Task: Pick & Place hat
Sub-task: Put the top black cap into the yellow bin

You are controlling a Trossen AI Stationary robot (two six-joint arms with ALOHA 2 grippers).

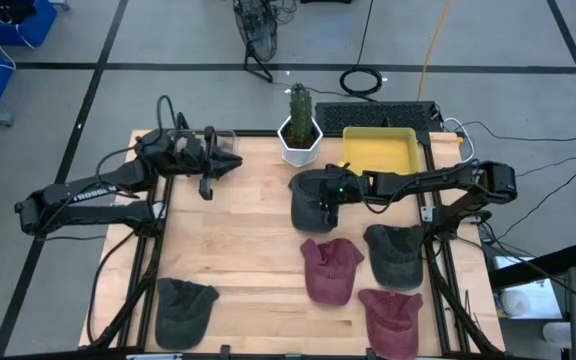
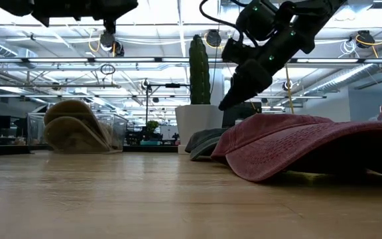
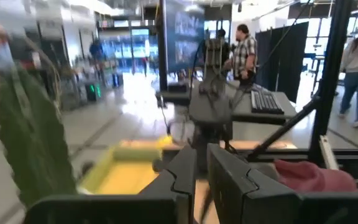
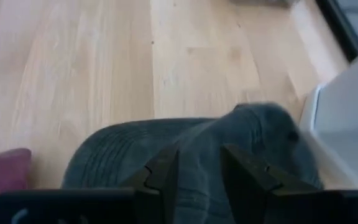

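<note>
Light wooden tabletop (image 1: 238, 230) on a dark frame, set on a grey floor marked with dark lines; beyond, an open hall with ceiling trusses, desks, and people standing far off.

Five caps counted on the high view: two maroon caps (image 1: 329, 270), three grey. One grey cap (image 1: 184, 308) at the near left corner, another grey cap (image 1: 395, 252) right of the maroon pair. One potted cactus (image 1: 299, 125) in a white pot at the far edge, one yellow bin (image 1: 380, 150) beside it.

Right gripper (image 1: 330, 190) low over the dark grey cap (image 4: 166, 149) just beside the cactus pot, fingers (image 4: 164, 171) above its crown with a narrow gap; not clamped. Left gripper (image 1: 223, 160) raised near the far left, fingers close together, nothing between.
</note>
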